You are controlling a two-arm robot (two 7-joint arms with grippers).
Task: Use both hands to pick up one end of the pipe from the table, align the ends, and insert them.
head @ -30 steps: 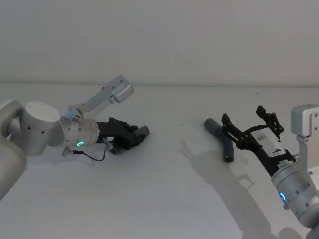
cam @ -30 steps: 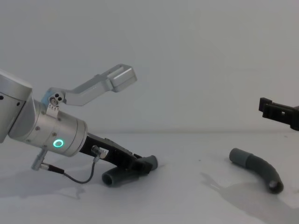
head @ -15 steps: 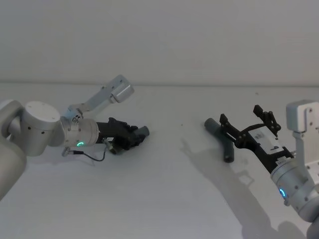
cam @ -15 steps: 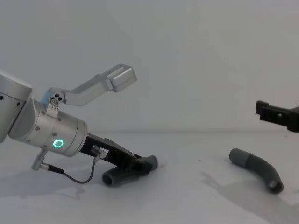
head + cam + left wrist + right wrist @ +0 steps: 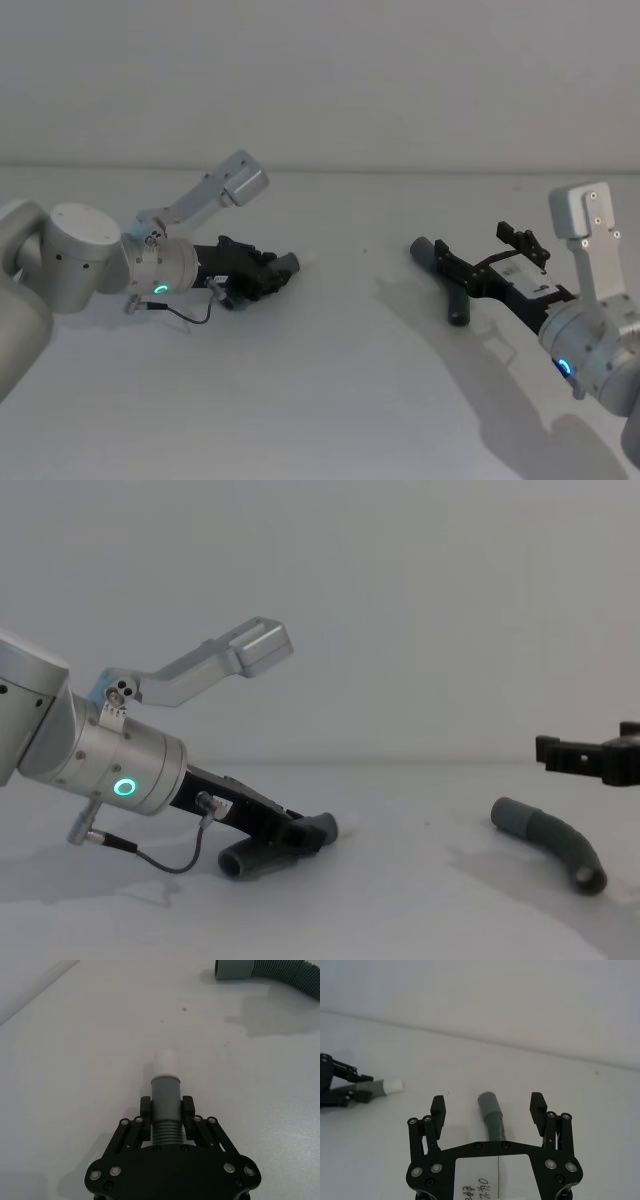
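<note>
Left gripper: jaws shut on the first pipe piece (white tip poking out). Right gripper: jaws wide open, the second pipe piece on the desk between them, maybe lower. Grabbing step: next it must drop and squeeze.

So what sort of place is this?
Probably a robotics lab bench: a plain matte white-grey table, two curved dark grey ribbed hose pieces, one in the left black two-finger end effector, the right one open above the other.
</note>
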